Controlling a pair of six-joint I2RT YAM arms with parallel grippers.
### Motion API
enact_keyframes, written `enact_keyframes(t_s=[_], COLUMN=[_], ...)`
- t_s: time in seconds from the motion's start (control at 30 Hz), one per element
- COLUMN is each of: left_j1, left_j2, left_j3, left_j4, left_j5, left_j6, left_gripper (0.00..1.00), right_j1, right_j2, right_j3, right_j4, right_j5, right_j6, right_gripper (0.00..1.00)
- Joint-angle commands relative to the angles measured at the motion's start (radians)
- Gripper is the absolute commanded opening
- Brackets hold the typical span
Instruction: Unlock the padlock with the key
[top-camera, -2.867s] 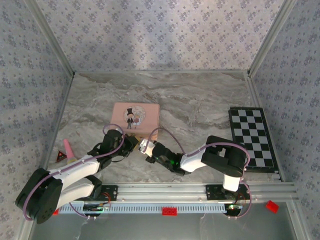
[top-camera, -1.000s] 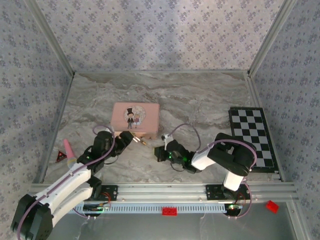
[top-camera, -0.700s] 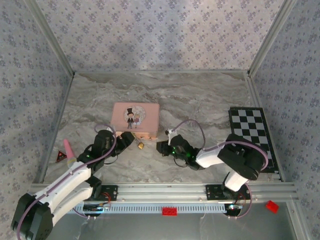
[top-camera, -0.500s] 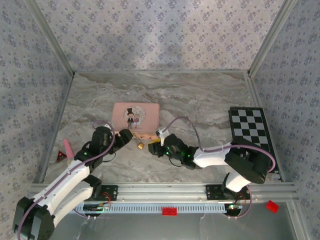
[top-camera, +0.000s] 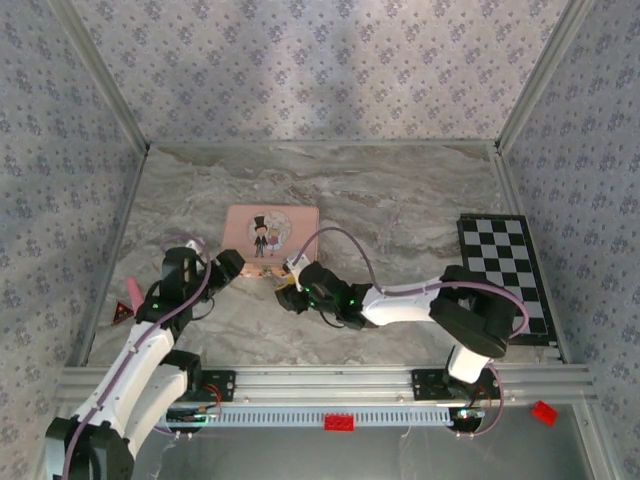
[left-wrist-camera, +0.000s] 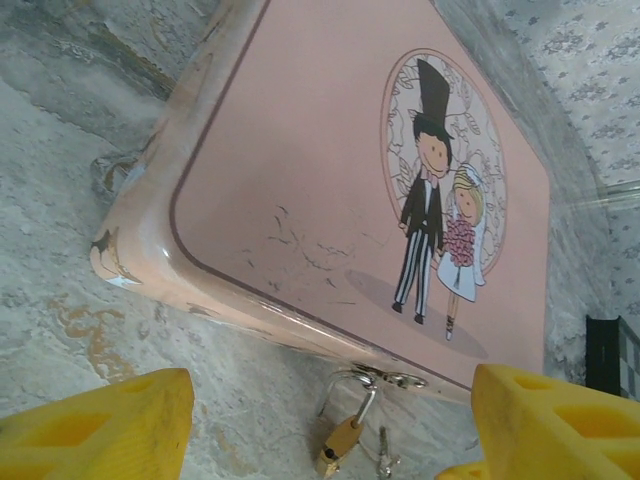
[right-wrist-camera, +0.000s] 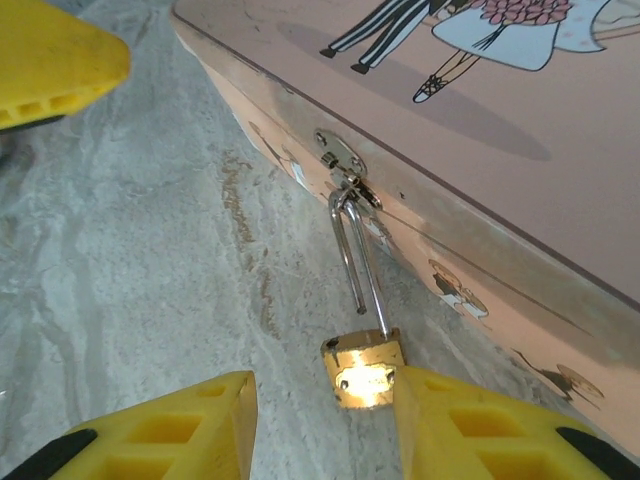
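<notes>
Tiny brass-gold padlock (right-wrist-camera: 365, 372): hung by its shackle from the pink tin box (left-wrist-camera: 330, 150), body on the table.
Right gripper (right-wrist-camera: 318, 400): lately shut, now brought up with jaws parted astride the padlock, nothing grasped.
Left gripper (left-wrist-camera: 332, 390): drawn back, jaws released.
Thin grey key (left-wrist-camera: 383, 460): seemingly lain beside the padlock; insertion judged done.

Right wrist notes: we see the right pincer (right-wrist-camera: 322, 405) with its yellow fingers (right-wrist-camera: 160, 430) spread over the marbled worktop (right-wrist-camera: 120, 250). The padlock (right-wrist-camera: 363, 370) lies between them, just beside one finger. Its shackle hangs through the clasp (right-wrist-camera: 340, 155) of the pink box (right-wrist-camera: 520, 150).
</notes>
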Motion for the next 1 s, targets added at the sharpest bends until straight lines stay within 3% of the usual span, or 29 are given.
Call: enact_keyframes(t_s=[0.0, 0.8, 0.97], left_j1=[0.022, 0.077, 0.114], left_j2=[0.034, 0.202, 0.274], left_j3=[0.032, 0.085, 0.130], left_j4=[0.005, 0.081, 0.086], left_j5=[0.025, 0.015, 0.014], left_j6=[0.065, 0.112, 0.132], left_gripper=[0.74, 0.75, 0.75], right_j1=[-0.009, -0.116, -0.128], right_j2=[0.066, 0.269, 0.273], right_j3=[0.066, 0.226, 0.222], right_j4=[-0.056, -0.052, -0.029], right_j5=[0.022, -0.079, -0.099], right_j6=[-0.027, -0.049, -0.006], right_gripper=[0.41, 0.36, 0.22])
